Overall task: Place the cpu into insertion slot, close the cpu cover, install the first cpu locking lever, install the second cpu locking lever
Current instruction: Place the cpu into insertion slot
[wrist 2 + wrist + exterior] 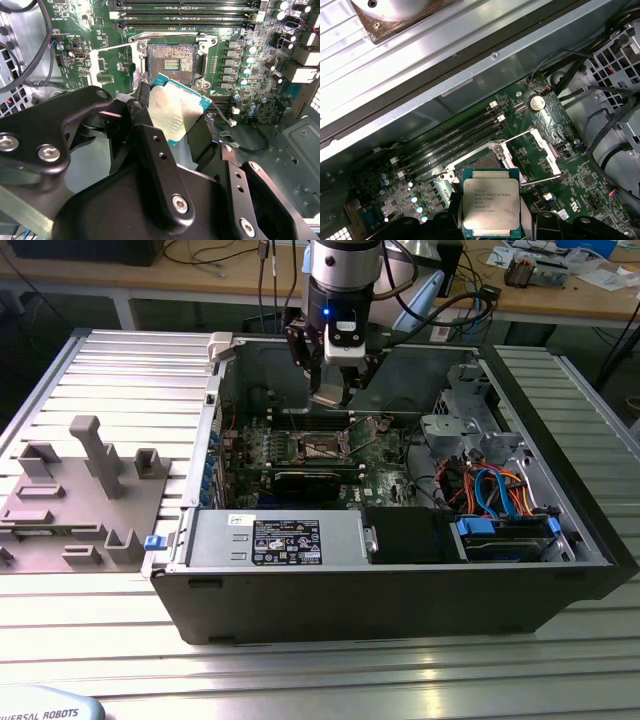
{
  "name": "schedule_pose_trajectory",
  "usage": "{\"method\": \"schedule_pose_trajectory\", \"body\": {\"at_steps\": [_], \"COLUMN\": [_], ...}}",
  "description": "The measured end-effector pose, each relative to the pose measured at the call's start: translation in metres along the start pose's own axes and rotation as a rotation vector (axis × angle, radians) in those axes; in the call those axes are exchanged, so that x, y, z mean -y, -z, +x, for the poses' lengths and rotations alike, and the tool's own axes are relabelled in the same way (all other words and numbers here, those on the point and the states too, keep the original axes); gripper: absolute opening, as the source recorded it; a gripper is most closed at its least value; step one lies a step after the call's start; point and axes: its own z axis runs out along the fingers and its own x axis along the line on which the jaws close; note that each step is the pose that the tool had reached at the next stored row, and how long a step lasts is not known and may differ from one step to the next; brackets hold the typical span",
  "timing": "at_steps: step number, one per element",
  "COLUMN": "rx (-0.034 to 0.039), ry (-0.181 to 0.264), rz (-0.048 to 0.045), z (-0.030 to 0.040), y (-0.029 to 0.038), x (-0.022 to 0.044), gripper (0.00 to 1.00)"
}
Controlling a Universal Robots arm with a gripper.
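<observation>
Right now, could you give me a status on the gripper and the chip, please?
Gripper shut on chip, above the board. Socket bare, cover swung open. Nothing seen blocking the socket.

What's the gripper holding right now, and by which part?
The gripper holds the cpu, pinched by two opposite side edges, above the open slot.
</observation>
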Motion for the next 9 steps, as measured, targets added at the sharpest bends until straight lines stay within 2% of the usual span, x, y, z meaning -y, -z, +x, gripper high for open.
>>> {"method": "schedule_pose_trajectory", "body": {"at_steps": [9], "rx": [0.0003], "ry": [-0.004], "rz": [0.0001], "z": [0.0000], "y": [-0.0001], "x": [0.0000], "gripper": [0.54]}}
